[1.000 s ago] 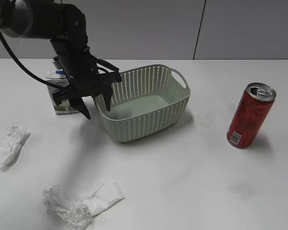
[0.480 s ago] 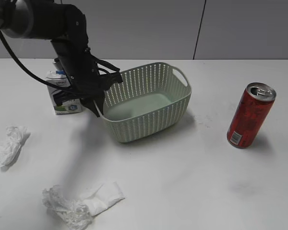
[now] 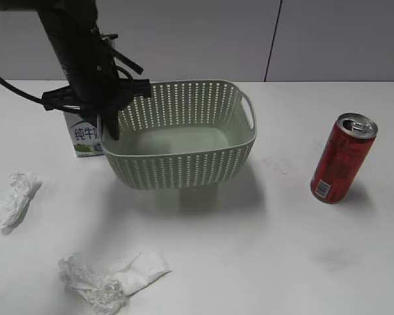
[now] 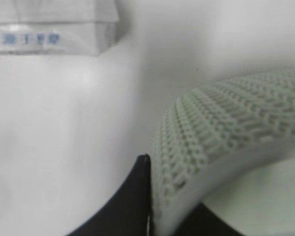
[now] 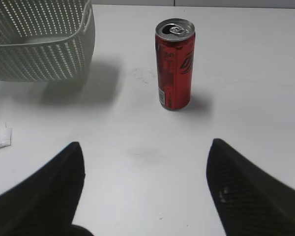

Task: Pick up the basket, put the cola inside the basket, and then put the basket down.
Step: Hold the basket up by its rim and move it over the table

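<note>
The pale green basket (image 3: 184,164) hangs tilted above the table, with its shadow beneath it. My left gripper (image 3: 108,128) is shut on the rim of its left short wall. In the left wrist view the black jaws (image 4: 150,196) pinch the woven wall (image 4: 226,128). The red cola (image 3: 343,157) stands upright on the table to the right, apart from the basket. In the right wrist view the cola (image 5: 174,64) stands ahead of my open, empty right gripper (image 5: 146,142), and the basket (image 5: 44,54) is at the upper left. The right gripper does not show in the exterior view.
A white-and-blue milk carton (image 3: 85,138) stands just behind the basket's left end, close to the left arm; it also shows in the left wrist view (image 4: 49,29). One crumpled tissue (image 3: 16,197) lies at the left and another (image 3: 111,275) at the front left.
The left gripper closed on the basket's left rim and rose. The basket came off the table, swung left and turned broadside. The cola has not moved.
</note>
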Available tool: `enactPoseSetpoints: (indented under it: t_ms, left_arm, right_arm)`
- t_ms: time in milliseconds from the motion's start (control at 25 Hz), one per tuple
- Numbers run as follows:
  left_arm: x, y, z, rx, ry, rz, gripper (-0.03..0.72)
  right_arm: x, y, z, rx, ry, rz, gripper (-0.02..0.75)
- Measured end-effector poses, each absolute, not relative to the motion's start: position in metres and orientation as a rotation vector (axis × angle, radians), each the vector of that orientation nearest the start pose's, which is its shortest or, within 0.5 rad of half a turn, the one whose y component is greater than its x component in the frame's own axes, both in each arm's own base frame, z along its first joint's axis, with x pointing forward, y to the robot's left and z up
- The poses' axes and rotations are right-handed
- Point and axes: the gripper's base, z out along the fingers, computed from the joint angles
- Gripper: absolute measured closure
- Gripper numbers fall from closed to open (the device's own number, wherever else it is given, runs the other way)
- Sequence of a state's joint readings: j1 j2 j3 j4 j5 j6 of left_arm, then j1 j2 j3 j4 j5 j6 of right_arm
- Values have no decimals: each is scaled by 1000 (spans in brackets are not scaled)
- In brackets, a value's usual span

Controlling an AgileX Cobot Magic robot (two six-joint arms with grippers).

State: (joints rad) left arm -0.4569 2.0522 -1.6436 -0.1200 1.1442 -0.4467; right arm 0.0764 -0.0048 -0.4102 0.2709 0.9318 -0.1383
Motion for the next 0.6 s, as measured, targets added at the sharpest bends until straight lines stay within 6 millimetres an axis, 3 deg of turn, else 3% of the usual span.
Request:
enactPoseSetpoints:
  t_ms: [280,600]
  left_arm:
    - [352,-191,240,137,3068,-317,692]
    - [293,-174,212,103,3017,-378,692]
  right_arm:
    - [7,20,265,-191,1974,281,151]
    - [7,20,265,-191,1974,281,152]
